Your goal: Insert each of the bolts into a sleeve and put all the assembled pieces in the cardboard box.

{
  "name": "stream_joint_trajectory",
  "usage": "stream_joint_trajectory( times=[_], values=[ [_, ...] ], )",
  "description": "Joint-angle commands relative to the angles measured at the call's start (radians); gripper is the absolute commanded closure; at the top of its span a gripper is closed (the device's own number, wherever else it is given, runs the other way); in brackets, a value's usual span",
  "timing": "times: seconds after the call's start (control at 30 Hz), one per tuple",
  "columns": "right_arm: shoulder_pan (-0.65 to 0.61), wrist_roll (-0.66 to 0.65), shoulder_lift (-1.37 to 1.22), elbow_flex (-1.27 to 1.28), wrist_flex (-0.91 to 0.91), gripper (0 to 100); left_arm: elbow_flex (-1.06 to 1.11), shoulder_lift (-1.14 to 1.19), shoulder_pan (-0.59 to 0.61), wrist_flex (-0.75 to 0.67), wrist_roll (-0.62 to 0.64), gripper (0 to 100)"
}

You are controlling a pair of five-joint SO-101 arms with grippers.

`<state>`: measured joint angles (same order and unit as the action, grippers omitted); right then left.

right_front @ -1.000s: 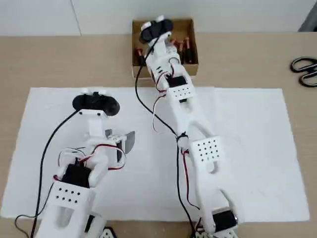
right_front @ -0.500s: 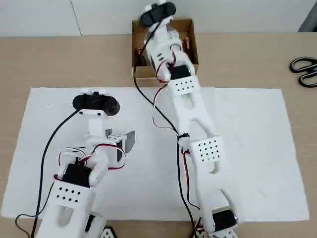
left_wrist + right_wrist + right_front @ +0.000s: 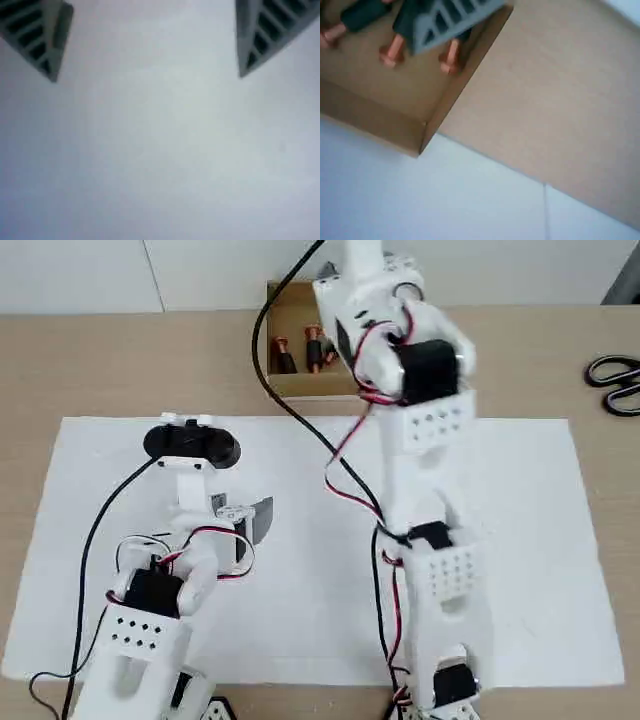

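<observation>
On the left, the left gripper (image 3: 147, 75) is held wide open just above the white paper sheet (image 3: 300, 630), with nothing gripped. Further along, the brown cardboard box (image 3: 290, 388) is partly hidden by the right arm (image 3: 420, 420). Whether the right gripper (image 3: 447, 22) is open or closed cannot be told. Black-handled scissors (image 3: 614, 380) are spotted far right on the pale wooden table (image 3: 120, 360). Inside the box, copper bolts in black sleeves (image 3: 284, 352) are seen lying.
</observation>
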<state>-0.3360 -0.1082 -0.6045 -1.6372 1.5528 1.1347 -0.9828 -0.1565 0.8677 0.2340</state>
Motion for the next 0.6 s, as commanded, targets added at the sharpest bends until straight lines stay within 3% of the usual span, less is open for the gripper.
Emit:
stream_joint_trajectory(
  times=[0.0, 0.13, 0.33, 0.57],
  values=[
    [0.018, 0.008, 0.26, -0.046, 0.14, 82.8, -0.047, -0.011, -0.002, -0.021, -0.003, 78],
    [0.082, 0.009, 0.452, -0.043, 0.147, 82.9, -0.047, -0.011, -0.005, -0.021, -0.003, 78],
    [0.194, 0.008, 0.766, 0.127, 0.151, 82.9, -0.048, -0.12, -0.009, 0.012, -0.011, 88],
    [0.246, 0.009, 1.302, 0.872, 0.142, 82.7, -0.044, -0.525, -0.009, 0.192, -0.008, 89]
  ],
)
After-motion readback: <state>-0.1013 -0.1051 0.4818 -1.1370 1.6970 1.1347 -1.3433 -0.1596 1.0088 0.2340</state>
